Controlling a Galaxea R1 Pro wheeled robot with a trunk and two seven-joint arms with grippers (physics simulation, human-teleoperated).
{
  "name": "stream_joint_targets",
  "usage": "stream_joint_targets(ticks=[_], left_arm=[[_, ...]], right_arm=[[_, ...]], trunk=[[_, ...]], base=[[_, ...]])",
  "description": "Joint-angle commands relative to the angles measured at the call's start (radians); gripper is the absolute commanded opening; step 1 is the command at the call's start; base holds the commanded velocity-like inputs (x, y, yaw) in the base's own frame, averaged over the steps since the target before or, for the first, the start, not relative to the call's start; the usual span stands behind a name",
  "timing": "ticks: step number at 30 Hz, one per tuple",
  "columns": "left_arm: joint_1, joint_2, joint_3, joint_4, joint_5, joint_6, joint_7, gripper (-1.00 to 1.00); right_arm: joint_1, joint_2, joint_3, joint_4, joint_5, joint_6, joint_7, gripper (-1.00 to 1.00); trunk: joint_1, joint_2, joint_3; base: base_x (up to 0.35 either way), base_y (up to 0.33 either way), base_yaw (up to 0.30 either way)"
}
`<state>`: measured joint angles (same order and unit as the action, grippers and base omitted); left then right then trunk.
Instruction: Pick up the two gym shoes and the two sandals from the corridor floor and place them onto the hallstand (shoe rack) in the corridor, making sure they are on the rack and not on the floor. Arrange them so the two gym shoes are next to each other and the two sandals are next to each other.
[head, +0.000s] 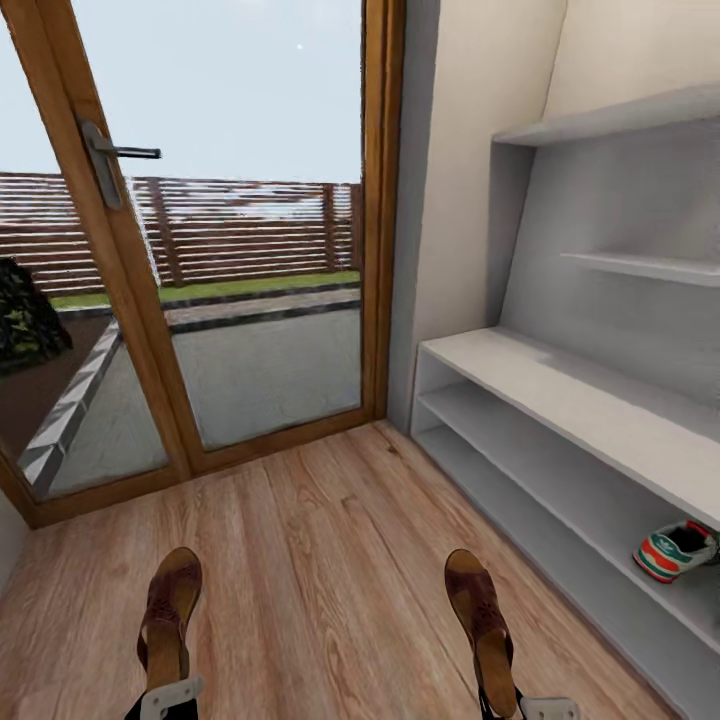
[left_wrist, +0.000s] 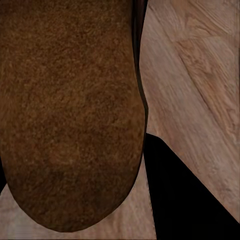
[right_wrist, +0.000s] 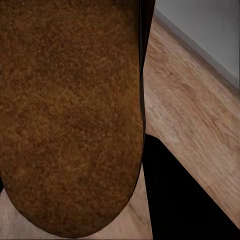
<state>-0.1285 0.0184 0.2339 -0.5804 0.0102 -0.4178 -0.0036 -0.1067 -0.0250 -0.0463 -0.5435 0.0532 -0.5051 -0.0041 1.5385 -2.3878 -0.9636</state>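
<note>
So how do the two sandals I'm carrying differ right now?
The left sandal sits at the left gripper, far from the hallstand; the right sandal sits at the right gripper, nearer its shelves. The left one points straight ahead, the right one angles slightly. Both are brown, toes forward, above the floor.

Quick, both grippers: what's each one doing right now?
Left gripper: shut on the left sandal.
Right gripper: shut on the right sandal.

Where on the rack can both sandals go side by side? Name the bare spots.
The bench top is bare from the door-side end on. The two low shelves are bare at that end; a gym shoe crowds the upper low shelf's near end.
</note>
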Motion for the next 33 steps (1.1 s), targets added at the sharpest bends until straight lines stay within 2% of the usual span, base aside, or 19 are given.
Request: stream_joint_targets(ticks=[1, 13, 33], left_arm=[[0.0, 0.0, 0.001, 0.001, -0.003, -0.003, 0.001, -1.0], [0.0, 0.0, 0.001, 0.001, -0.003, -0.003, 0.001, -1.0], [0.0, 0.0, 0.001, 0.001, -0.003, -0.003, 0.001, -1.0]], right_arm=[[-0.001, 0.0, -0.003, 0.0, 0.002, -0.003, 0.001, -1.0], [-0.001, 0.0, -0.003, 0.0, 0.002, -0.003, 0.001, -1.0], [-0.001, 0.0, -0.003, 0.0, 0.002, -0.003, 0.001, -1.0]], trunk=[[0.0, 0.0, -0.001], [0.0, 0.0, -0.001], [0.0, 0.0, -0.001]], base=[[0.28, 0.217, -0.28], [0.263, 0.225, -0.284], [0.122, 0.292, -0.287]])
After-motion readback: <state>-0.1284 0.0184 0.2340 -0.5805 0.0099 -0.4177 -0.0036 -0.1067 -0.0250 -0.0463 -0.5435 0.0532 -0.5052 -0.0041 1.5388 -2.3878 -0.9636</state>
